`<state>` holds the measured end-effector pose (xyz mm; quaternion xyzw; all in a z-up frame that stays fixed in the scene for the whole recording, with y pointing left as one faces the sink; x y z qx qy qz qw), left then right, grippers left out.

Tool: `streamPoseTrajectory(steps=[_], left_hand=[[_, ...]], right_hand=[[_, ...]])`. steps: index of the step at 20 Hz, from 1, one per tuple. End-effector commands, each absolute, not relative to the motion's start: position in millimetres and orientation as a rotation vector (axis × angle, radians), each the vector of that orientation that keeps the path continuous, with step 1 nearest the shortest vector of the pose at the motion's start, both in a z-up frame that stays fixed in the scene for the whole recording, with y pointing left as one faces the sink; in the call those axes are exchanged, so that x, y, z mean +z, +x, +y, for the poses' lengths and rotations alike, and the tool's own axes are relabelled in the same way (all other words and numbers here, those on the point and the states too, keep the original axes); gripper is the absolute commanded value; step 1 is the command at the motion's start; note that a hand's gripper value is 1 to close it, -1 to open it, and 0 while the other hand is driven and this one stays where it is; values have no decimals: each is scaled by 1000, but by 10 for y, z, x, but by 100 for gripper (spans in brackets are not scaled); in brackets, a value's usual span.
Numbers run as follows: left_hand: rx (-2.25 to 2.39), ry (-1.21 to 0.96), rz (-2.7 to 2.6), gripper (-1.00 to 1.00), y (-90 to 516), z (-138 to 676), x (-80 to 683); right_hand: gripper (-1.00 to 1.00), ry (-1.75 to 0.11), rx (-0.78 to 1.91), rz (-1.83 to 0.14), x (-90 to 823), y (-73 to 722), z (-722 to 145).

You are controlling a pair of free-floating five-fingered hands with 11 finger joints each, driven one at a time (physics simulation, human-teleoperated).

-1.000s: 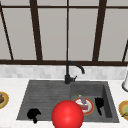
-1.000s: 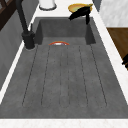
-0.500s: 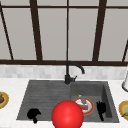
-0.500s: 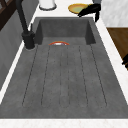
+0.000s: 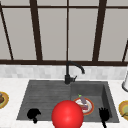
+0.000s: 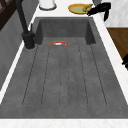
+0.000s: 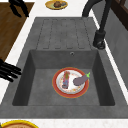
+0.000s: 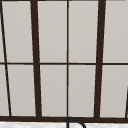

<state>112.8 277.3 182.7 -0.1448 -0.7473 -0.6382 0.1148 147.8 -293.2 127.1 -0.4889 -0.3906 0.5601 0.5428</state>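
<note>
Front view, left to right: the left hand [image 5: 33,114], fingers curled on nothing, hovers at lower left in front of the ribbed grey stone drainboard [image 5: 42,100]; a glossy red sphere [image 5: 67,115] sits at bottom centre. Right of it, in the matte basin, a round red-rimmed plate [image 5: 90,108] carries a purple eggplant [image 5: 82,99]. At lower right, the right hand [image 5: 104,115] hangs by the basin's front rim, away from the plate, fingers straight and spread.

The plate [image 7: 70,82] lies in the basin [image 7: 40,82], with the faucet [image 7: 99,37] behind and the drainboard [image 6: 65,75] left.
</note>
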Motion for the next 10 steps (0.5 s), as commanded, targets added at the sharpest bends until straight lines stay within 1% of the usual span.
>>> streamPoseTrajectory(steps=[1, 8, 10], left_hand=[[-1871, -424, -2190, 0, 1128, 2773, 1827], [-1871, -424, -2190, 0, 1128, 2773, 1827], [-1871, -424, -2190, 0, 1128, 2773, 1827]], right_hand=[[-100, -1153, 1323, -934, 1271, 1415, -2877], [-100, -1150, 1335, -914, 1241, 1433, -2907], [-100, -1173, 1321, -936, 1231, 1417, -2905]])
